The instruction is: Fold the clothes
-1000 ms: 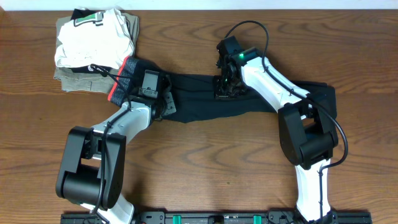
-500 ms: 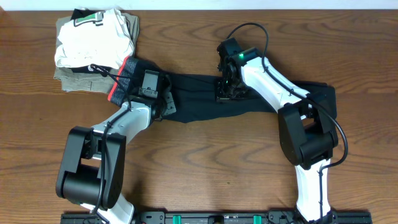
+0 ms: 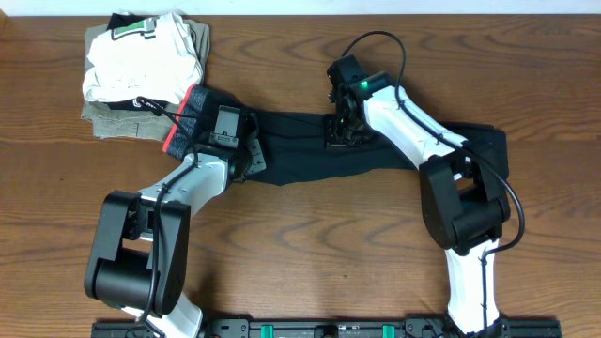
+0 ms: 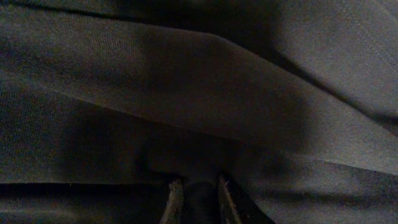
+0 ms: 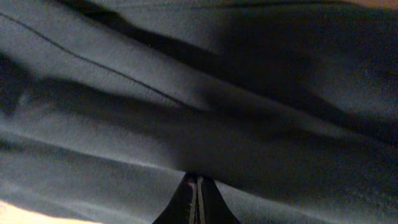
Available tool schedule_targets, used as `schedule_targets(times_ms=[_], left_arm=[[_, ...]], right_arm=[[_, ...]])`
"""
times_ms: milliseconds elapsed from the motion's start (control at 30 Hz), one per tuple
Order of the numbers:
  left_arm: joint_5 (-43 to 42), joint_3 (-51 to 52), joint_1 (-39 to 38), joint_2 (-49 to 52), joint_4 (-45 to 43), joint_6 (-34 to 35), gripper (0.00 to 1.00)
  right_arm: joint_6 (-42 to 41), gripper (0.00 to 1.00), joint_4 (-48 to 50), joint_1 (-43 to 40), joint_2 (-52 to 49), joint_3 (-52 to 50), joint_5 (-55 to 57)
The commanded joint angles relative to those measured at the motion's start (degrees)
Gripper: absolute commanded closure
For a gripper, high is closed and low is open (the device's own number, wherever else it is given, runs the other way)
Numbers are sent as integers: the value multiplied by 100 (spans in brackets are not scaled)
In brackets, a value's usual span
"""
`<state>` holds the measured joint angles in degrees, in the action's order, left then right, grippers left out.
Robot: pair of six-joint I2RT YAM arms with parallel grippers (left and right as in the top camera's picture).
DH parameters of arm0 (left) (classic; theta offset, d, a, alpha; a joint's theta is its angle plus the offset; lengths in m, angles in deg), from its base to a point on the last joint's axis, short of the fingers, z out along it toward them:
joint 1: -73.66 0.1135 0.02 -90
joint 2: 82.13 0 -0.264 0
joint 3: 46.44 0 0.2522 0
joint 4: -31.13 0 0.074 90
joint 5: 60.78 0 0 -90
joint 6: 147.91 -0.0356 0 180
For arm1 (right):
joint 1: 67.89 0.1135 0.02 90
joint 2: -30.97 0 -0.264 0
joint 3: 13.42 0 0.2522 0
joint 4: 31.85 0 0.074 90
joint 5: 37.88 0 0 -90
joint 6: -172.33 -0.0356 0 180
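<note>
Right now we see the black pants (image 3: 300,155) lying stretched across the wooden table (image 3: 329,263), running from upper left to the right. Their grey waistband (image 3: 188,117), showing a bright red edge, touches a stack of folded garments (image 3: 141,66) in the far left corner, and the leg ends reach past the right arm's elbow. The left gripper (image 3: 244,155) is down on the cloth just beside the waistband, near the lower edge of the pants. From its wrist camera we see its two pale fingers (image 4: 171,205) standing only a little apart, with dark cloth filling the narrow gap and bunching up just ahead of the tips, so we read it as pinching a fold of the pants. The right gripper (image 3: 340,136) is down on the middle of the legs, well apart from the left one. In its wrist view the fingers (image 5: 186,202) are pressed together with no gap, their tips against the wrinkled fabric. Whether any cloth is caught between them we cannot tell. Soft folds run slantwise across both close views.
</note>
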<state>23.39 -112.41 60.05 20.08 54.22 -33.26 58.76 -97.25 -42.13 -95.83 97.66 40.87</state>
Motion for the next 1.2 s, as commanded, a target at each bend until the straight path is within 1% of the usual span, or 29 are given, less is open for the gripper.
schedule_targets(times_ms=[0,167,333,600,833,967,1167], left_arm=[[-81,7,-9,184,66,11,78],[-81,7,-9,184,66,11,78],[-81,7,-9,184,66,9,78],[-76,7,-7,184,85,7,78],[254,7,42,184,85,7,78],[269,7,249,184,87,9,78],[286,7,791,184,166,9,78]], right_arm=[[-153,99,44,39,-332,-48,118],[-170,99,175,-9,-573,-48,234],[-223,99,304,-101,-573,20,544],[-234,99,595,-428,-573,22,590],[-225,99,599,-748,-573,22,590],[-144,99,463,-901,-573,22,588],[7,99,229,-1021,-538,24,638]])
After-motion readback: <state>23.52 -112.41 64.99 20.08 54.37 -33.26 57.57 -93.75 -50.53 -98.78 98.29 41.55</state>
